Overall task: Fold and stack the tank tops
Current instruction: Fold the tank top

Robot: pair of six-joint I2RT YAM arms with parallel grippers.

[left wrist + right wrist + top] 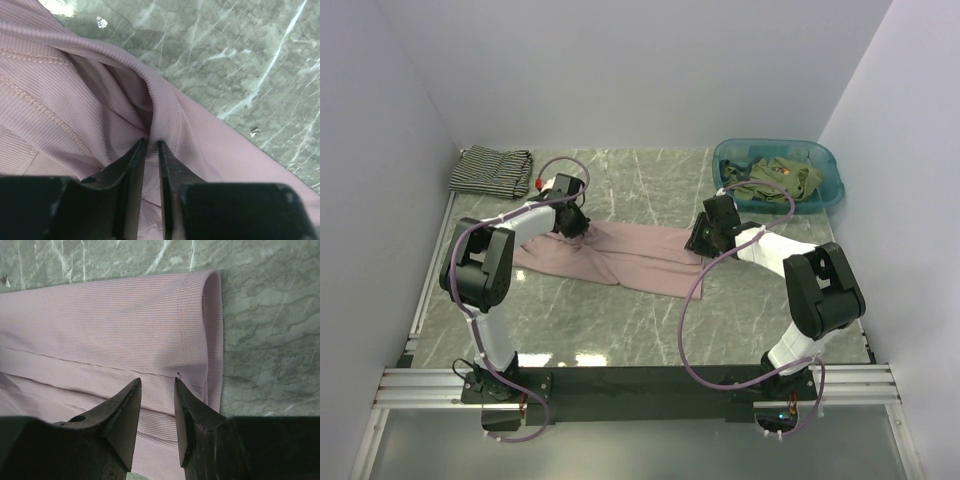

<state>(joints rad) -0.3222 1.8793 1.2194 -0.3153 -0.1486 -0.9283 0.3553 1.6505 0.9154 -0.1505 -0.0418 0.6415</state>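
As your top camera has it, pink tank top (620, 255): spread lengthwise across the middle of the table (620, 325), long axis running left to right, its near edge uneven.
Pink tank top, left wrist view (60, 115): ribbed cloth with stitched seams; a ridge of it rises into a fold that runs up to the fingertips.
Pink tank top, right wrist view (100, 325): lies flat, with the stitched hem and a rolled edge at its right end and bare marble beyond.
Left gripper (570, 222) (151, 142): down at the far-left end of the pink top; your fingers are clenched to a narrow slit, pinching the raised fold between the tips.
Right gripper (703, 238) (157, 381): at the right end of the pink top, just inside the hem; fingers released, a clear gap between them with flat cloth showing through. You cannot tell whether the tips touch the cloth.
Striped tank top (490, 170): folded in the far-left corner, well apart from the pink one.
Olive tank tops (782, 180): bunched inside the teal basin (832, 185) at the far right.
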